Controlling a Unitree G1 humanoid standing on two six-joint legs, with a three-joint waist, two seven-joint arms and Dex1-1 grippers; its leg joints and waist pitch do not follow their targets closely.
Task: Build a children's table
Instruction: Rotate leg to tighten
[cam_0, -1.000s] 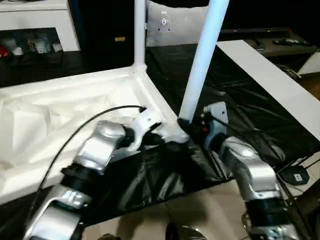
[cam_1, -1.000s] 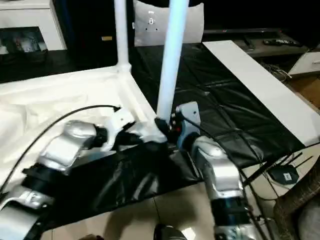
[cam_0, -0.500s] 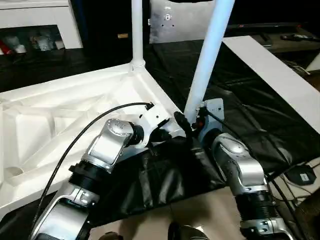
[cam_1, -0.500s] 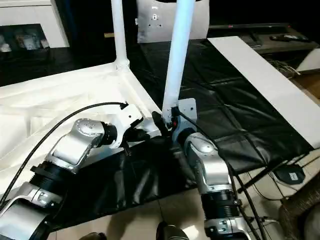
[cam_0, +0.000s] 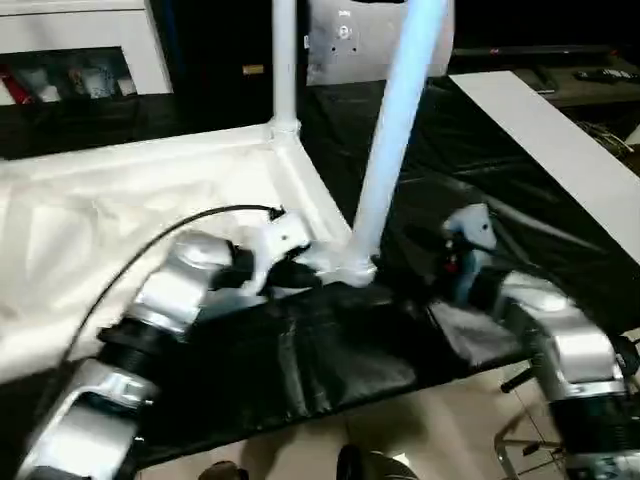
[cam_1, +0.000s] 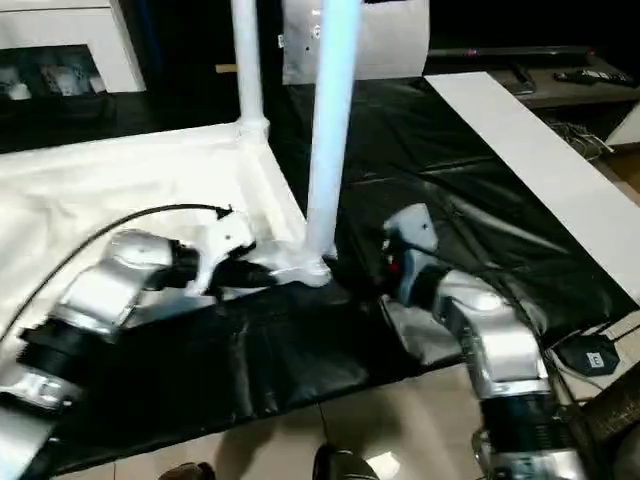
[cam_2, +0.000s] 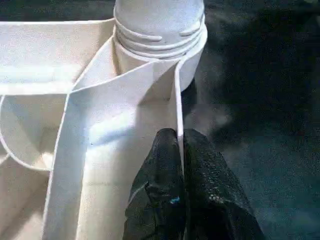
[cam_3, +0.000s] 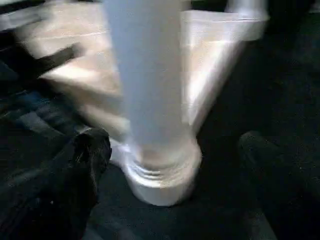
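The children's table top (cam_0: 120, 210) lies upside down on a black sheet, ribbed underside up. One white leg (cam_0: 284, 60) stands in the far corner. A second leg (cam_0: 395, 130) stands in the near corner socket (cam_0: 350, 268), leaning slightly. My left gripper (cam_2: 180, 145) is shut on the thin rim wall of the top just beside that socket (cam_2: 160, 30). My right gripper (cam_3: 172, 150) is open, a short way to the right of the leg's base (cam_3: 160, 175). One of its fingers (cam_3: 90, 155) shows on each side of the leg, and neither touches it.
A flat white board (cam_0: 560, 130) lies along the right of the black sheet (cam_0: 330, 370). A white-grey cushion (cam_0: 350, 40) leans at the back and a white shelf (cam_0: 90, 50) stands at the back left. Cables and a small device (cam_1: 590, 355) lie on the floor at the right.
My right gripper has opened off the near leg and drawn back to the right. The leg stays standing in its socket. My left gripper keeps its pinch on the rim.
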